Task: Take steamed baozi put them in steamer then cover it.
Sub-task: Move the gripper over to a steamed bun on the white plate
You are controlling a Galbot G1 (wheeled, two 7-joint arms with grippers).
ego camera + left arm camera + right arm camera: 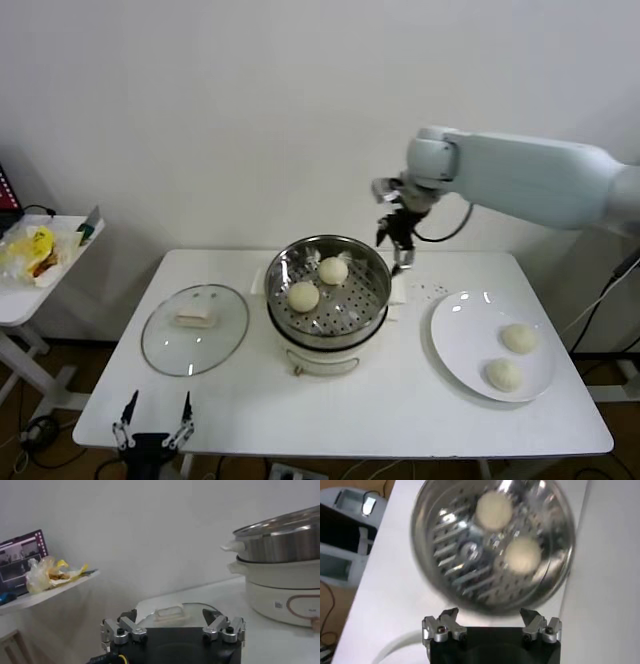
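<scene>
while two baozi (318,283) sit in the steamer (375,300), the right gripper (397,240) hovers beside.

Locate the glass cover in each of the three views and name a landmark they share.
Head view: the cover lies flat on the table, left of the steamer.
Left wrist view: the cover sits just beyond the left gripper.
Right wrist view: not visible.
Shared landmark: the steamer.

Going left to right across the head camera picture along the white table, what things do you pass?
Cover → steamer, holding two steamed baozi → white plate, carrying two more baozi. The right tool hangs just right of the steamer's rim; the left tool is at the table's front edge.
</scene>
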